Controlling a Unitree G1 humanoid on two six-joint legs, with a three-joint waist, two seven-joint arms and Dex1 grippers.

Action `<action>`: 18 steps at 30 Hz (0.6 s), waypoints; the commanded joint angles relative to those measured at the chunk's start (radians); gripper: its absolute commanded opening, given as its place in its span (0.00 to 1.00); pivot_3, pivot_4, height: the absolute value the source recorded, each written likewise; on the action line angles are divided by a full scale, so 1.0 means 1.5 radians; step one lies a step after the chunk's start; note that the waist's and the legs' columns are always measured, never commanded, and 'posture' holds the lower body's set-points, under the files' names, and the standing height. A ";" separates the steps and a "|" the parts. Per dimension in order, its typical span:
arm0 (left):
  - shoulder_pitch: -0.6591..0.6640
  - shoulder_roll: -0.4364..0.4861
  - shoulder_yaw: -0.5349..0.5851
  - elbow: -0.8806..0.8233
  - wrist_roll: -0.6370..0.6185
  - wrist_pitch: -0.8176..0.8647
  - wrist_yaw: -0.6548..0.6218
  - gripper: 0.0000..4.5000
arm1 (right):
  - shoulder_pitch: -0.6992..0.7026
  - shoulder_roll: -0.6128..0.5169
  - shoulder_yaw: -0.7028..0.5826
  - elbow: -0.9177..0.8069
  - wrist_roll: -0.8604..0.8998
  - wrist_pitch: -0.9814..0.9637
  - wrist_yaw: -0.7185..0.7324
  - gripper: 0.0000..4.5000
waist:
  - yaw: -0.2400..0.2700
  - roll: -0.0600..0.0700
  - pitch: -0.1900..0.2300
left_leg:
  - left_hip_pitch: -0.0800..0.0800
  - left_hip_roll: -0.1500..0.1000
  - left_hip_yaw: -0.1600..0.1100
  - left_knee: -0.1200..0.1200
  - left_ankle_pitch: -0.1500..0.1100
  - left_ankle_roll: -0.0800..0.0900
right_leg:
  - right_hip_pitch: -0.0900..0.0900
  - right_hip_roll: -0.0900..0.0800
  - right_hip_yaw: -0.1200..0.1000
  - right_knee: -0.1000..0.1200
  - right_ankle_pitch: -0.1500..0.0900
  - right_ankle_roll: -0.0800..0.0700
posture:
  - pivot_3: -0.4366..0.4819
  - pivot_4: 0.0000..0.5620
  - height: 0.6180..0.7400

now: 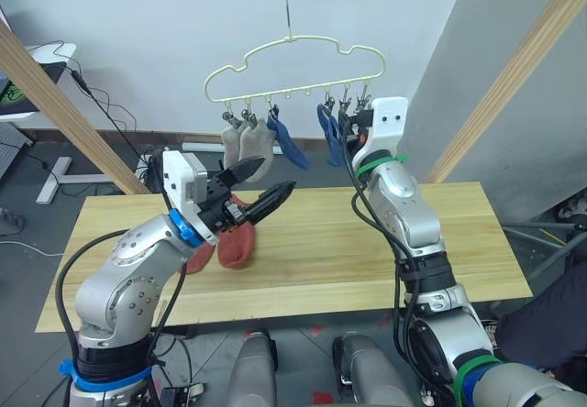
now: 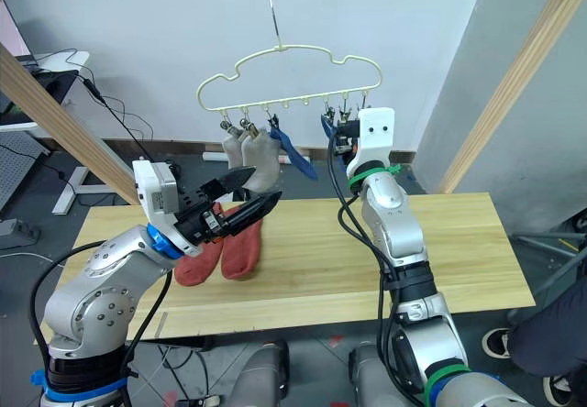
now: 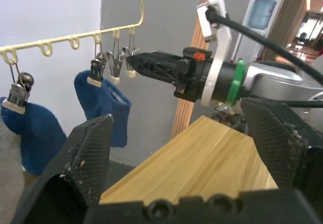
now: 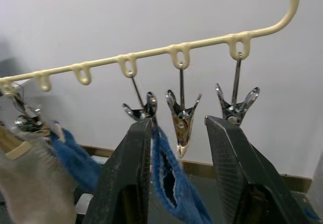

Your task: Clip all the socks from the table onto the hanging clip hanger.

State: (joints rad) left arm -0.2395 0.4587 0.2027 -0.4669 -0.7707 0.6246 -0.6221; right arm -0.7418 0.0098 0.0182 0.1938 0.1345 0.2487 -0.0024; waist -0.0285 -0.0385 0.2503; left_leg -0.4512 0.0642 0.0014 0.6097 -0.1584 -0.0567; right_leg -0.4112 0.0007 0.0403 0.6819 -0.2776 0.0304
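Observation:
The pale-yellow clip hanger (image 1: 293,57) hangs from the top pole. Two grey socks (image 1: 246,143) and two blue socks (image 1: 292,146) are clipped to it. Two rust-red socks (image 1: 240,242) lie on the left part of the wooden table (image 1: 385,242). My left gripper (image 1: 278,174) hovers open and empty well above the red socks. My right gripper (image 4: 179,123) is raised to the hanger's right end. It stands open around an empty metal clip (image 4: 182,119), beside the clip that holds a blue sock (image 4: 174,183). The left wrist view shows the right gripper (image 3: 132,65) touching those clips.
Slanted wooden poles of the big frame stand at the left (image 1: 64,104) and right (image 1: 514,86) behind the table. A white desk with cables (image 1: 46,59) is at the far left. The table's right half is bare wood.

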 commanded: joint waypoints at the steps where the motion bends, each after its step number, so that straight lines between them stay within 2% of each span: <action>1: 0.007 0.006 0.006 -0.033 -0.014 -0.010 0.002 1.00 | -0.031 0.006 -0.015 0.022 -0.010 -0.035 -0.011 0.39 | 0.000 0.000 0.000 | 0.000 0.000 0.000 0.000 0.000 0.000 | 0.000 0.000 0.000 0.000 0.000 0.000 | 0.54 0.33 1.00; 18: 0.008 0.008 0.003 -0.030 -0.005 -0.020 0.014 1.00 | -0.097 0.036 -0.052 0.140 0.010 -0.084 -0.015 0.39 | 0.002 0.000 0.000 | 0.000 0.000 0.000 0.000 0.000 0.000 | 0.000 0.000 0.000 0.000 0.000 0.000 | 0.55 0.34 1.00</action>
State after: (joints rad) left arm -0.2222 0.4685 0.2021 -0.4781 -0.7707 0.6172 -0.6014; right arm -0.8550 0.0577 -0.0474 0.4191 0.1381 0.1466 -0.0251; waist -0.0260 -0.0384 0.2502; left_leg -0.4512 0.0644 0.0013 0.6096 -0.1584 -0.0567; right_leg -0.4113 0.0006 0.0401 0.6822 -0.2775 0.0303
